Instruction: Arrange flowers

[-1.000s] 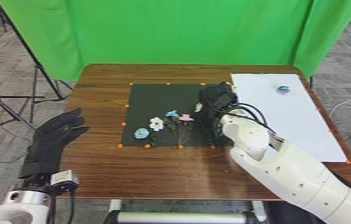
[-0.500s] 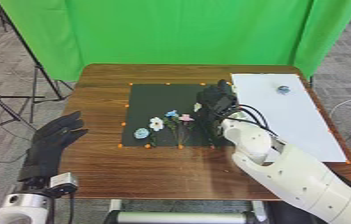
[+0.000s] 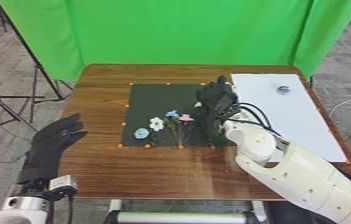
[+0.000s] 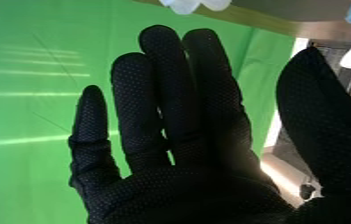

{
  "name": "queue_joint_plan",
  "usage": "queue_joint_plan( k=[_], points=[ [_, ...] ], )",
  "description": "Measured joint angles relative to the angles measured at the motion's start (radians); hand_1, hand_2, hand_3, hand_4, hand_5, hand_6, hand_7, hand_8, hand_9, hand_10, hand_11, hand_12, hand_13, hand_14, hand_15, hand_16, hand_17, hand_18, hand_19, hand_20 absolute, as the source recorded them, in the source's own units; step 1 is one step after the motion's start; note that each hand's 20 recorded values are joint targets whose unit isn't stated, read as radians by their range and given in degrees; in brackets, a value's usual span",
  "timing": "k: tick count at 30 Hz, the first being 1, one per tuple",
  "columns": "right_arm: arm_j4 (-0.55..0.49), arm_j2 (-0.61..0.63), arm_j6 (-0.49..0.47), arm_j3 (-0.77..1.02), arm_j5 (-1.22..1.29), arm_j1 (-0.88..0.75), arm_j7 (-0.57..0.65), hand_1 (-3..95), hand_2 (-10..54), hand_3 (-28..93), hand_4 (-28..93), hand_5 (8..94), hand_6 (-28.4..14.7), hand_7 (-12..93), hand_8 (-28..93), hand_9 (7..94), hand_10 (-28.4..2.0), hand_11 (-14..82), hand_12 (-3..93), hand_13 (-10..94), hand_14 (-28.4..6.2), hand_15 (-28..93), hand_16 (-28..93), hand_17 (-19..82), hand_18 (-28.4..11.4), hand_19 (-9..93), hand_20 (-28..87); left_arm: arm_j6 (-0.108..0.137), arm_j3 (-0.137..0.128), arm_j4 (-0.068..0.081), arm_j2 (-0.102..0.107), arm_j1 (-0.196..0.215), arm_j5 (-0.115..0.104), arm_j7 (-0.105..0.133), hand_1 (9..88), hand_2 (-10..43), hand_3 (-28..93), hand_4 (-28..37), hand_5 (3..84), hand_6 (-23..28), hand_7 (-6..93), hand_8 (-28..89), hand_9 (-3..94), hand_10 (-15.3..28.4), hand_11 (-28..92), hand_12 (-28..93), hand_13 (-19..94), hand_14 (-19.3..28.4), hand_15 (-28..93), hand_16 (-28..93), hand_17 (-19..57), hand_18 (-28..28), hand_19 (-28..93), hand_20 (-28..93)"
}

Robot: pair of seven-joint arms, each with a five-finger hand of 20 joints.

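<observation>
Near left, above the brown table (image 3: 109,180): left hand (image 3: 51,145), released, fingers relaxed, nothing held; best kept clear of the black mat (image 3: 145,95) until a second hand is needed. On the mat, left of centre and nearest: one light blue flower (image 3: 141,133), head laid flat. Next, slightly farther and to the right: one white flower (image 3: 156,123). Then one pink flower (image 3: 186,117), with one blue flower (image 3: 172,113) beside it, a little farther and to the left; stems directed toward the near edge. These four should be left undisturbed. Farther still, at the right part of the mat: one pale flower (image 3: 197,104), just beside the right hand (image 3: 216,102), its stem hidden. Right hand: released, fingers straight, thumb spread, no grasp seen. The step in hand is judged to be the freeing of the pale flower and the clearing of the mat. The hand should be raised straight up before any sideways travel, so that no petal or leaf is caught by the glove and the spacing is preserved. Far right, on the white sheet (image 3: 309,120): one small blue bloom (image 3: 283,89), likely to be fetched next; to be approached from above and pinched low, below the head, lest the petals be crushed.
</observation>
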Motion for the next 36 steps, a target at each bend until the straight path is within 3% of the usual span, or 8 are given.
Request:
queue_joint_plan(
  k=[6, 11, 13, 18, 25, 27, 31, 36],
  points=[
    [-0.026, 0.039, -0.018, 0.008, 0.063, 0.018, -0.012, 15.4, 4.4, 91, -25, 55.3, -2.3, 21, -15, 57.2, -16.2, 26.8, 16.0, 40, -17.2, 76, 13, 11, -22.8, 74, 37, 0.004, 0.001, 0.000, 0.004, 0.001, -0.002, 0.006, 27.6, 1.7, 83, -21.3, 37.0, 8.0, 21.4, -13, 32.9, 18.2, 35, 10, 23, 24.3, 62, -13, -11.8, 20.2, 53, 10],
    [-0.010, 0.058, -0.230, 0.171, 0.213, 0.009, -0.105, 13.4, 6.2, 90, -26, 52.3, -2.6, 21, -15, 54.3, -15.7, 23.5, 15.9, 38, -18.4, 75, 12, 13, -21.9, 76, 41, 0.009, 0.010, -0.001, 0.007, 0.002, -0.004, 0.013, 27.6, 1.7, 83, -21.3, 37.0, 8.1, 21.2, -13, 32.9, 18.2, 35, 9, 23, 24.3, 62, -13, -11.6, 20.3, 54, 10],
    [0.021, 0.064, -0.297, 0.221, 0.234, 0.015, -0.106, 12.2, 6.6, 91, -26, 48.8, -2.6, 20, -15, 50.3, -15.0, 21.4, 15.7, 35, -19.4, 74, 12, 11, -21.6, 76, 41, 0.009, 0.012, -0.001, 0.007, 0.001, -0.003, 0.012, 27.6, 1.7, 83, -21.3, 37.1, 8.1, 21.3, -13, 32.9, 18.3, 35, 9, 23, 24.2, 62, -13, -11.6, 20.3, 54, 10],
    [0.140, 0.074, -0.339, 0.304, 0.232, 0.039, -0.101, 10.7, 6.5, 92, -26, 40.8, -2.7, 20, -14, 40.6, -13.7, 15.3, 15.0, 27, -21.2, 71, 10, 8, -21.1, 75, 44, 0.009, 0.023, -0.001, 0.007, -0.004, -0.003, 0.012, 27.7, 1.7, 83, -21.3, 37.1, 8.1, 21.2, -13, 32.9, 18.3, 35, 9, 23, 24.3, 62, -13, -11.5, 20.5, 54, 11],
    [0.265, 0.042, -0.483, 0.479, 0.355, 0.055, -0.087, 10.2, 7.0, 92, -26, 36.3, -3.3, 18, -14, 35.3, -12.8, 11.6, 14.8, 23, -21.7, 66, 9, 7, -20.8, 73, 45, 0.005, 0.045, 0.001, 0.004, -0.027, -0.004, 0.011, 27.7, 1.7, 83, -21.2, 37.0, 8.1, 21.2, -13, 32.8, 18.3, 35, 10, 23, 24.3, 63, -13, -11.4, 20.5, 54, 11],
    [0.273, 0.038, -0.478, 0.479, 0.387, 0.059, 0.001, 10.1, 7.1, 92, -26, 35.6, -3.7, 18, -14, 34.3, -12.5, 10.7, 14.8, 22, -22.0, 65, 9, 7, -20.9, 72, 45, -0.003, 0.052, 0.003, 0.004, -0.037, -0.027, 0.022, 27.7, 1.7, 83, -21.3, 37.0, 8.1, 21.2, -13, 32.8, 18.3, 35, 10, 23, 24.3, 63, -13, -11.4, 20.6, 54, 11],
    [0.282, 0.025, -0.461, 0.480, 0.406, 0.059, 0.155, 10.1, 7.1, 92, -26, 34.1, -3.9, 17, -13, 33.5, -12.4, 9.8, 14.9, 22, -22.1, 64, 9, 6, -20.8, 72, 45, -0.031, 0.061, 0.007, 0.007, -0.054, -0.131, 0.075, 27.6, 1.8, 83, -21.3, 37.1, 8.2, 21.2, -13, 33.2, 18.5, 36, 10, 23, 24.4, 63, -13, -11.4, 20.6, 55, 11],
    [0.301, 0.026, -0.469, 0.486, 0.409, 0.060, 0.164, 10.3, 7.1, 92, -26, 33.6, -4.2, 16, -13, 32.9, -12.0, 9.5, 15.0, 21, -22.2, 64, 10, 6, -20.7, 71, 45, -0.039, 0.059, 0.012, 0.008, -0.067, -0.130, 0.074, 27.7, 1.8, 83, -21.3, 37.2, 8.3, 21.2, -13, 33.3, 18.5, 36, 9, 23, 24.4, 63, -13, -11.4, 20.6, 55, 11]
  ],
)
